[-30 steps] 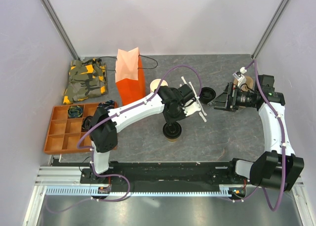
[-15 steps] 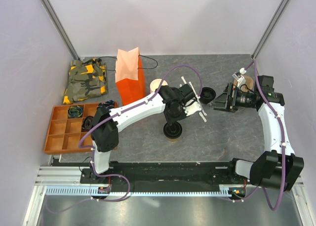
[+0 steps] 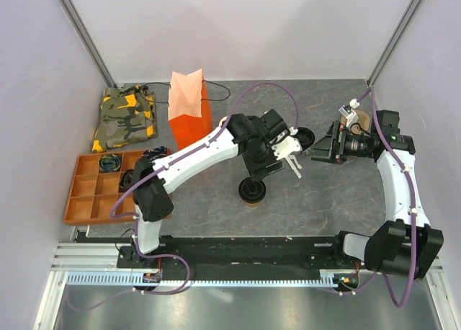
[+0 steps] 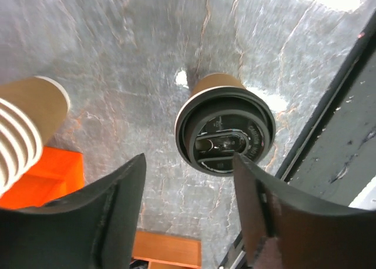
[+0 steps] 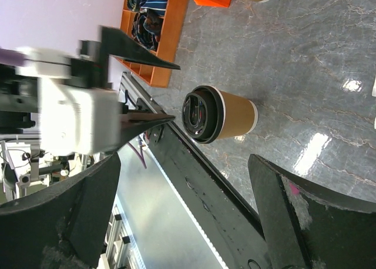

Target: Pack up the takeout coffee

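Note:
The takeout coffee [image 3: 252, 191] stands upright on the grey table, a short tan cup with a black lid, also seen from above in the left wrist view [image 4: 225, 131] and sideways in the right wrist view [image 5: 218, 113]. My left gripper [image 3: 293, 155] hovers above it, open, with nothing between its fingers [image 4: 106, 216]. The orange bag [image 3: 189, 114] stands at the back left. My right gripper [image 3: 324, 148] is open at the right, well clear of the cup, its dark fingers [image 5: 294, 222] framing the table's near edge.
A loose black lid [image 3: 304, 137] lies between the two grippers. A stack of lidless tan cups [image 4: 23, 125] stands beside the bag. An orange compartment tray [image 3: 101, 186] sits at the left, with a camouflage cloth [image 3: 126, 117] behind it.
My left gripper has opened and shifted a little back and to the right, turning at the wrist. The lidded cup stays where it was. The right arm has not moved.

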